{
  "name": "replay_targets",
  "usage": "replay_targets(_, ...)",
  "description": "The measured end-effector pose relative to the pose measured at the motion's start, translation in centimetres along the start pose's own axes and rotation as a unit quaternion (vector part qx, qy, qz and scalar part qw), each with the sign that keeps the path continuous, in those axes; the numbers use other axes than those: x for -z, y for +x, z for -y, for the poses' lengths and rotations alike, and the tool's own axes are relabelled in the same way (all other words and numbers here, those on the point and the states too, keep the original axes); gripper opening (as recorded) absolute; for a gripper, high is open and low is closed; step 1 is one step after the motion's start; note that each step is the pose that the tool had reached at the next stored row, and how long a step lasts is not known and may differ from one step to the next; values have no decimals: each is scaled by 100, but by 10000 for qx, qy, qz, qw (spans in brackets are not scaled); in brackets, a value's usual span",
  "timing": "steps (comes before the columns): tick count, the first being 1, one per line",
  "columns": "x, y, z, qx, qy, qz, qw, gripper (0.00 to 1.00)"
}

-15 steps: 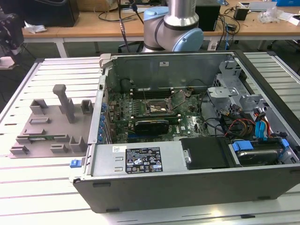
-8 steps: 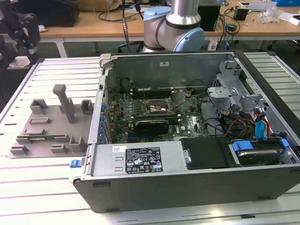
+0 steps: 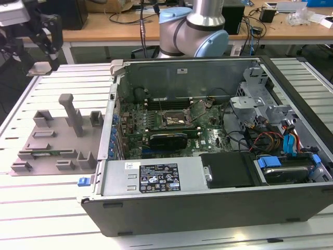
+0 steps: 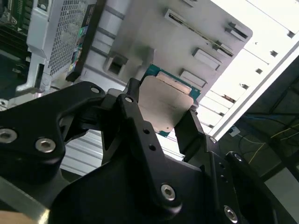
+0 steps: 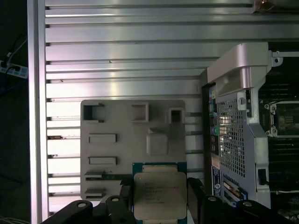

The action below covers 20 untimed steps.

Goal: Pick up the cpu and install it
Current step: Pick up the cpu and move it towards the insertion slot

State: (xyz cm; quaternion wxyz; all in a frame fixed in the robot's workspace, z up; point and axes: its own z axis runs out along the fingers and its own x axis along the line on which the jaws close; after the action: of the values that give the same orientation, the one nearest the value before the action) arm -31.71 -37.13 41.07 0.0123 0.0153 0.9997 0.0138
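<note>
While the exterior view takes in the slatted tabletop (image 3: 41,208), the open computer case (image 3: 208,213) with its motherboard socket (image 3: 175,119), and the grey fixture tray (image 3: 49,140) at the case's nine o'clock on the exterior view's left, both wrist views look past the claw (image 5: 160,193) onto that tray. In the second wrist view the claw's own body covers part of the tray. The cpu (image 4: 163,109), silver top showing, is clamped between the claw's two fingers (image 4: 189,130), held clear of the tray.

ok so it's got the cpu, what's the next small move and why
Probably carry it across toward the open case: the gripper is shut on the cpu, clear of the grey tray, and the socket lies apart inside the case.
</note>
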Motion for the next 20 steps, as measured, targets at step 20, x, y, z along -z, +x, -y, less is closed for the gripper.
replay_targets(20, -24, -981, -30, -1, 0, 0, 10000, 55)
